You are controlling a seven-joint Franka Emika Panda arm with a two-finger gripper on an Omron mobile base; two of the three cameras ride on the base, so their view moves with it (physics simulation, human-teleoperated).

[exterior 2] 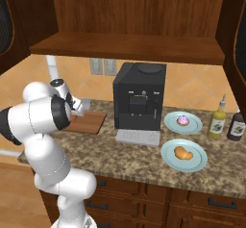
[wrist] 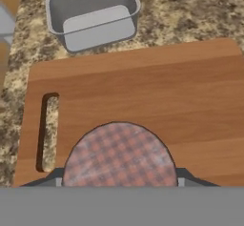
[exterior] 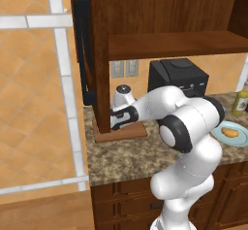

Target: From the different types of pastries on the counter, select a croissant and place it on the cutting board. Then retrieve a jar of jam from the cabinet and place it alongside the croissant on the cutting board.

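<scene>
Step in hand: I judge this to be the second half of the task, setting the jar of jam [wrist: 119, 154] down on the cutting board [wrist: 143, 91].
End effector: my end effector [wrist: 119, 182] is clenched on the jar, a finger pressing each side of it; it hangs low over the board, at the left end of the desk [exterior 2: 144, 164].
Jar: round lid with a red-and-white checked pattern, seen from above; its body is hidden under the lid.
Board: reddish-brown wood with a slot handle along one short edge; it lies flat by the desk's left edge, under the cabinet [exterior: 160, 15].
Croissant: the golden-orange croissant [exterior 2: 183, 153] lies on a pale blue plate [exterior 2: 168, 160] near the front edge of the desk, right of the coffee machine [exterior 2: 139, 97], well apart from the board.
Board surface: what shows around the jar is bare wood.
Next move: lower until the jar rests on the wood, then release; the croissant part looks undone.
</scene>
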